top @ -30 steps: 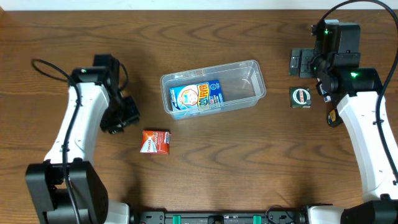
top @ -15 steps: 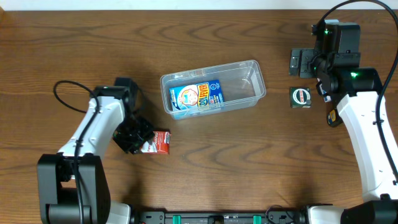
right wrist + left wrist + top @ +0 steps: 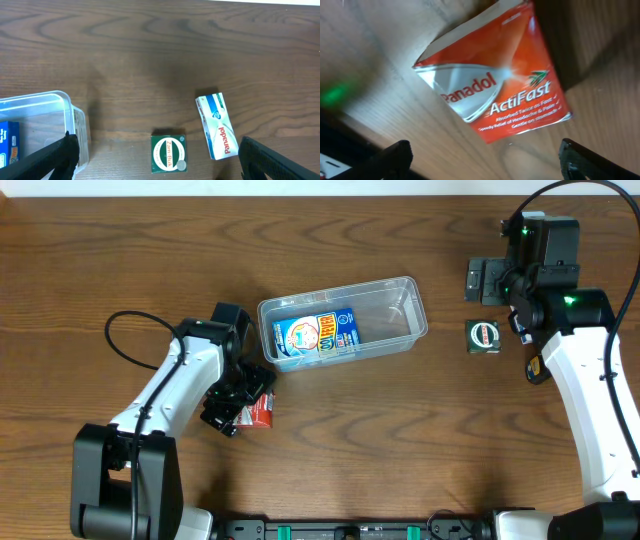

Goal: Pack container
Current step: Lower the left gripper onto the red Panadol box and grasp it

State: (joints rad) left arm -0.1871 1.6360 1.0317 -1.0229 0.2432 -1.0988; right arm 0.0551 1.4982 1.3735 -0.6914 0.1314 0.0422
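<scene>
step: reach for red box [image 3: 495, 85] | left gripper [image 3: 485, 150]: fingers spread wide over it, empty | right gripper [image 3: 157, 150]: spread, idle | next: lower, clamp box, carry to container [image 3: 415, 310]

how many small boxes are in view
4: blue box in the container; red Panadol box on the table by its left end; green Zam-Buk box and white Panadol box further right.

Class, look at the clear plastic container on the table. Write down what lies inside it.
One blue box lies flat in the left end of the container. The right end shows only bare floor. Anything beneath that box is covered, so it cannot be seen.
</scene>
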